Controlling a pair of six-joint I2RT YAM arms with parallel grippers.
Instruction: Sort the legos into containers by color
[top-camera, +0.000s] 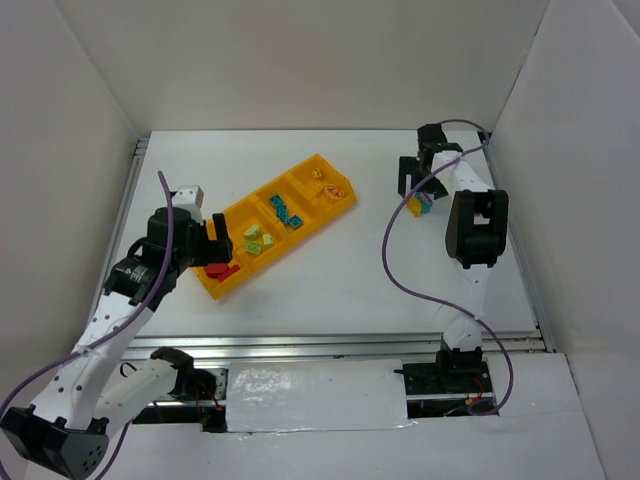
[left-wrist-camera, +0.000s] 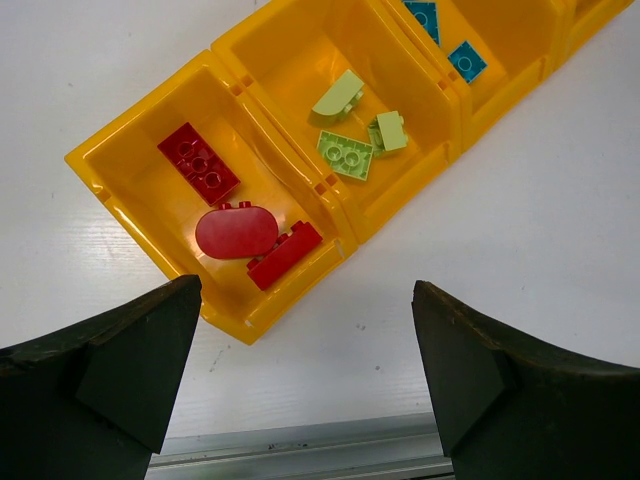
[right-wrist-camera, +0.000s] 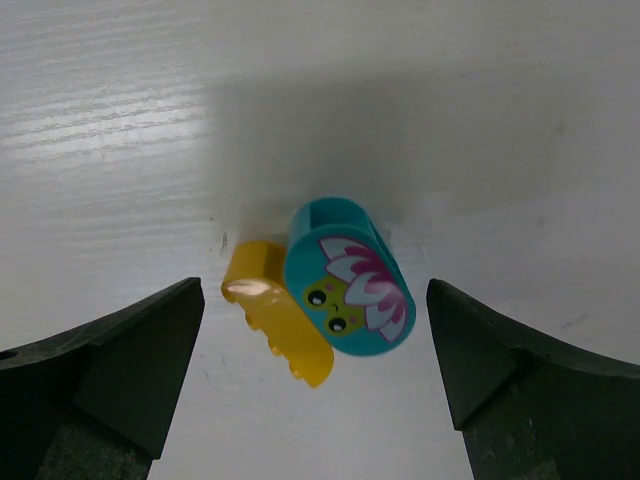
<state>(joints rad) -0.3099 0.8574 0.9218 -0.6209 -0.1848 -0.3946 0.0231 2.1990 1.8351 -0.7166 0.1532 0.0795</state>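
My right pincer (right-wrist-camera: 312, 300) hangs wide, straddling the teal flower-printed brick (right-wrist-camera: 350, 290) and the yellow brick (right-wrist-camera: 275, 325) touching it, near the far right corner of the bench (top-camera: 330, 290), placed for a pick, I judge; my left pincer (left-wrist-camera: 305, 290) gapes empty over the tray (left-wrist-camera: 100, 165) at its end compartment of red bricks (left-wrist-camera: 200, 165).

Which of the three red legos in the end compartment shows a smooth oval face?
The red oval piece in the middle, touching the narrow red brick. That one and the flat red brick farther back are plainly rectangular.
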